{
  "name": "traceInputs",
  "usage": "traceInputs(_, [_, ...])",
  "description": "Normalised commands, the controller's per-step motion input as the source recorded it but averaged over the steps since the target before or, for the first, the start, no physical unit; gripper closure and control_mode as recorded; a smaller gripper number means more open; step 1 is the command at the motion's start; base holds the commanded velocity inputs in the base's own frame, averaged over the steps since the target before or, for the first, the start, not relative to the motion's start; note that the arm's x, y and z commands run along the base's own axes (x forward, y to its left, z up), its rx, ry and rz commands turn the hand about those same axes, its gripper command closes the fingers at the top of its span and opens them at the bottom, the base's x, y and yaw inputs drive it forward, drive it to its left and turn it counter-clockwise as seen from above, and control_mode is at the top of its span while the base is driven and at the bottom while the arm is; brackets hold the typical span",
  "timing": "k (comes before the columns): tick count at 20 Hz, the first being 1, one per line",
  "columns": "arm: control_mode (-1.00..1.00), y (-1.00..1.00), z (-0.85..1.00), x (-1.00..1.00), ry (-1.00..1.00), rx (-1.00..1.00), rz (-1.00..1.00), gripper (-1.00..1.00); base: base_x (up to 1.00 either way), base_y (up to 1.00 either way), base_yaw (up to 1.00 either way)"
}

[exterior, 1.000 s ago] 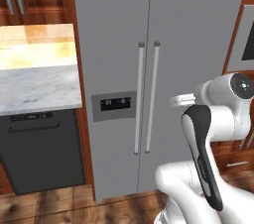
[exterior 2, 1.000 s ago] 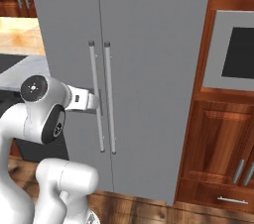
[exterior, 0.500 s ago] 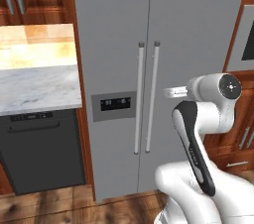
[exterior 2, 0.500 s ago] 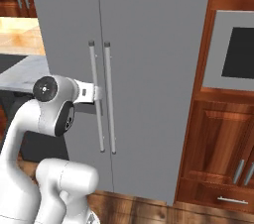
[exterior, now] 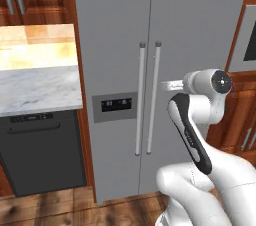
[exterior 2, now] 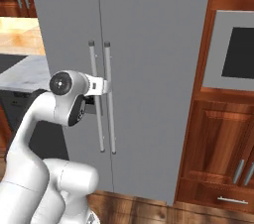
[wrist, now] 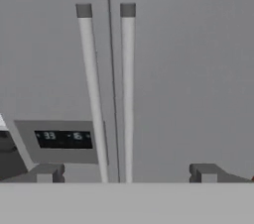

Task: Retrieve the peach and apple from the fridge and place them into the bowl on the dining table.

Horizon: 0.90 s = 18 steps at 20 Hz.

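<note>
The grey two-door fridge [exterior: 195, 30] [exterior 2: 149, 44] stands shut in front of me, its two long bar handles [exterior: 149, 100] [wrist: 128, 94] side by side at the door seam. Left of them is the dark display panel [wrist: 62, 140]. My gripper [wrist: 126, 173] is open and holds nothing, its fingertips [wrist: 47, 173] spread wide. It points straight at the handles from a short way off. In the base views the hand [exterior: 172, 86] [exterior 2: 98, 86] reaches toward the handles at mid height. The peach and apple are hidden behind the shut doors. The bowl and dining table are out of view.
A small marble counter [exterior: 35, 85] over a dark appliance [exterior: 42, 155] sits left of the fridge. Wooden cabinets with drawers [exterior 2: 218, 139] and a built-in oven [exterior 2: 233, 54] stand to its right. The floor is wood.
The arm has stretched forward, carrying the hand closer to the fridge handles. The gripper has stayed open and the fridge doors are still shut.
</note>
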Motion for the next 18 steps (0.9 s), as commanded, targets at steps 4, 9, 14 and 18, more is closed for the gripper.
traceInputs(4, [-1.00, -0.20, 0.09, 0.63, 0.25, 0.05, 0.00, -1.00, 0.00, 0.00, 0.00])
traceInputs(9, [-1.00, -0.02, -0.01, 0.68, 0.17, 0.00, 0.00, -1.00, 0.00, 0.00, 0.00])
traceInputs(14, [-1.00, 0.00, -0.18, 0.64, 0.00, 0.00, 0.01, -1.00, 0.00, 0.00, 0.00])
traceInputs(18, [-1.00, 0.00, -0.34, 0.53, -0.03, 0.00, 0.02, -1.00, 0.00, 0.00, 0.00])
